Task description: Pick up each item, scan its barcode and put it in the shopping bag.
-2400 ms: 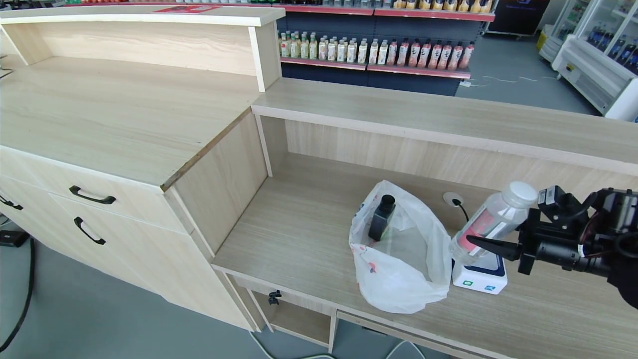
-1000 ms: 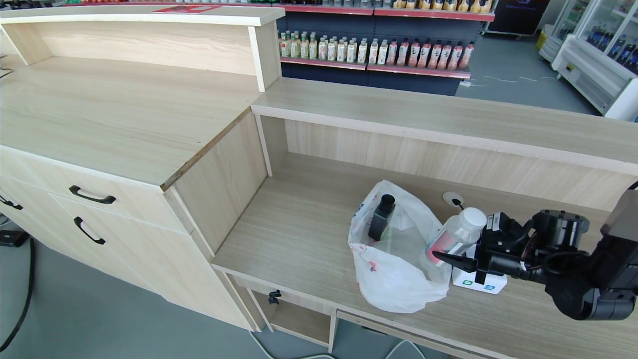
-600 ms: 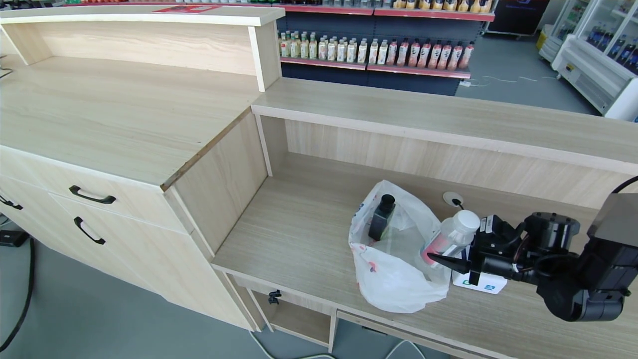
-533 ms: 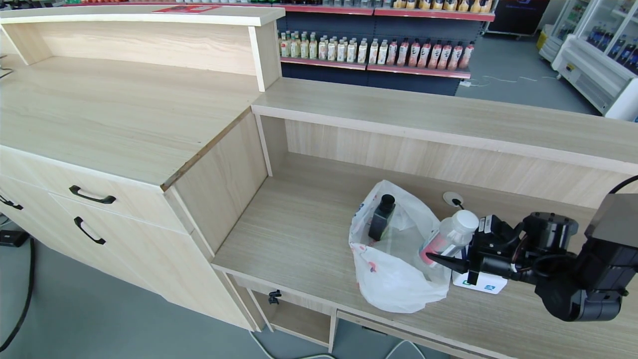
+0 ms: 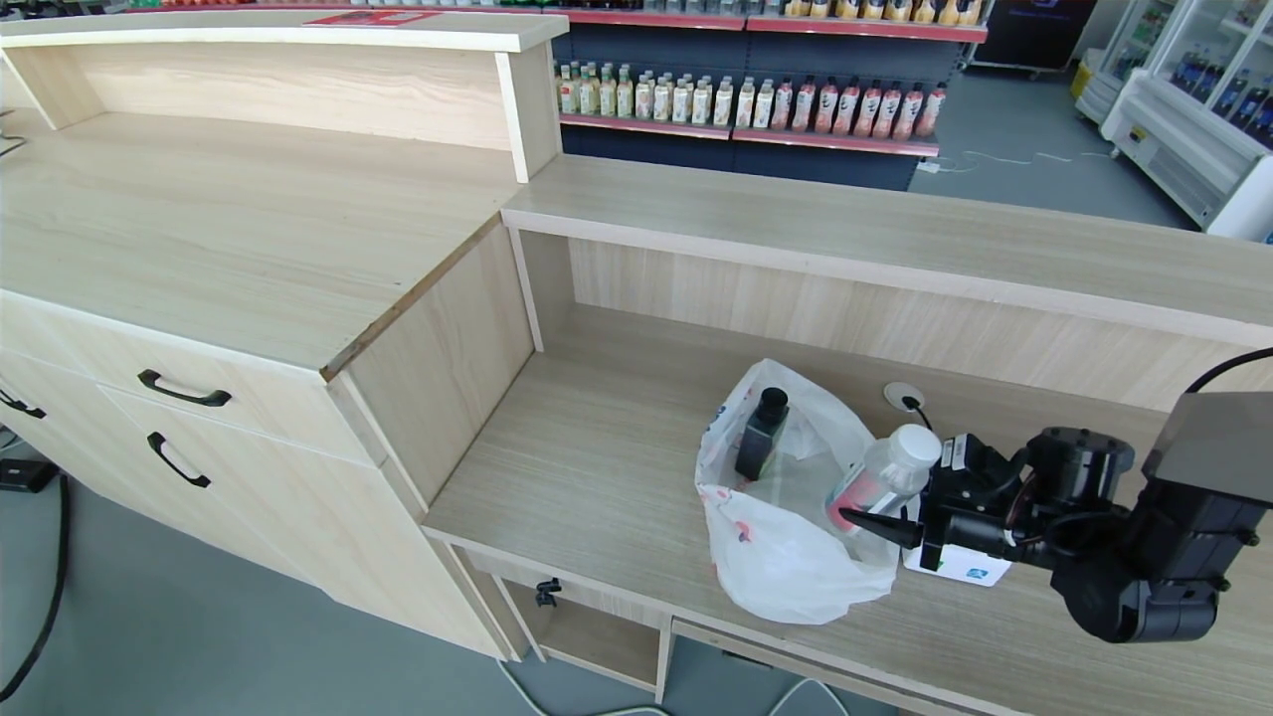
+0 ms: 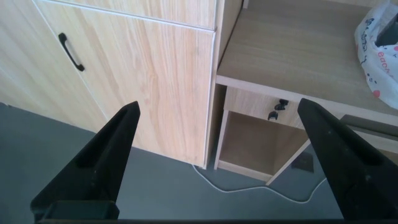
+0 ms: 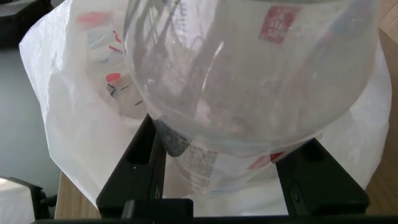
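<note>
Right fingers [image 5: 875, 526] clamp a tilted clear bottle [image 5: 885, 475] at the bag [image 5: 786, 562].
The bottle's base dips into the bag's open mouth. A dark bottle [image 5: 761, 436] stands inside the bag, and a scanner [image 5: 967, 567] sits just right of it. Left fingers [image 6: 99, 168] are spread wide, well apart from the bag.

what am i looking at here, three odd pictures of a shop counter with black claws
It is a two-armed robot at a shop checkout. The wide picture is from a camera on its head, looking down at the wooden counter. The other two are from cameras on its wrists, looking out between each arm's black fingers. The right gripper is shut on a clear bottle, tilted at the mouth of the white shopping bag, which holds a dark bottle. A white scanner box sits beside the bag. The left gripper is open and empty, near the cupboard front.
</note>
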Motion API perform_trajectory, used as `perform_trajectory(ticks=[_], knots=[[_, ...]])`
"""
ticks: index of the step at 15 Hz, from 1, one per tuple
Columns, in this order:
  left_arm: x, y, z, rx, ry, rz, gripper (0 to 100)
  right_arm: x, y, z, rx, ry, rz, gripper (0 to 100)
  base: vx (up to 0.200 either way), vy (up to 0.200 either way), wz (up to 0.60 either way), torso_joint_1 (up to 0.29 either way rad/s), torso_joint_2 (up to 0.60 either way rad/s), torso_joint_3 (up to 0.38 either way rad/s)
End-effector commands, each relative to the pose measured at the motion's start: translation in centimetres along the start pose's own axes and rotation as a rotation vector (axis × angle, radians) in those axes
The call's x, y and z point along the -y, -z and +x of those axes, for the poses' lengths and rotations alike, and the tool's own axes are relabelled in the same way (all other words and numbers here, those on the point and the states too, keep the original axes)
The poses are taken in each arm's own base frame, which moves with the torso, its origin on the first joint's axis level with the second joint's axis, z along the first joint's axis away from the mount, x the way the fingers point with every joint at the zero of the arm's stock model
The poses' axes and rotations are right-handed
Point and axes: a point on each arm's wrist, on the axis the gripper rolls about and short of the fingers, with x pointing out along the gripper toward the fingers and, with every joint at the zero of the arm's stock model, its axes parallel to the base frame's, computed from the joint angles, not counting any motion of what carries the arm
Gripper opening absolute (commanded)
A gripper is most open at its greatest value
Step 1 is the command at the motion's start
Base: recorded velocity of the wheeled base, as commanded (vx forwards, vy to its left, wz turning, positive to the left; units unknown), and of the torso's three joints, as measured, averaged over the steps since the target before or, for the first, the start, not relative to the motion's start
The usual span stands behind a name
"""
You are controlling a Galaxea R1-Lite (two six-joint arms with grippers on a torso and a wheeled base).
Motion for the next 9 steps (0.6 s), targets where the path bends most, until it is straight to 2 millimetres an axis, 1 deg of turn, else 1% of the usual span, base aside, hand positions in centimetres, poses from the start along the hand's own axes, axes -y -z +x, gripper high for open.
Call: perform_trajectory(ticks=[1,5,6,9], knots=[[0.0,0.02,0.0,-0.001,-0.001,-0.001,100,0.04,0.25,0.06,0.0,0.0,0.0,0,0.0,0.0,0.0,0.0,0.0,0.0],[0.0,0.0,0.0,0.0,0.001,-0.001,100,0.08,0.54,0.17,-0.003,0.001,0.003,0,0.0,0.0,0.0,0.0,0.0,0.0],[0.0,0.0,0.0,0.0,-0.001,0.001,100,0.1,0.54,0.19,-0.003,0.001,0.003,100,0.0,0.0,0.0,0.0,0.0,0.0],[0.0,0.0,0.0,0.0,-0.001,-0.001,100,0.14,0.53,0.2,-0.002,0.001,0.002,100,0.0,0.0,0.0,0.0,0.0,0.0]])
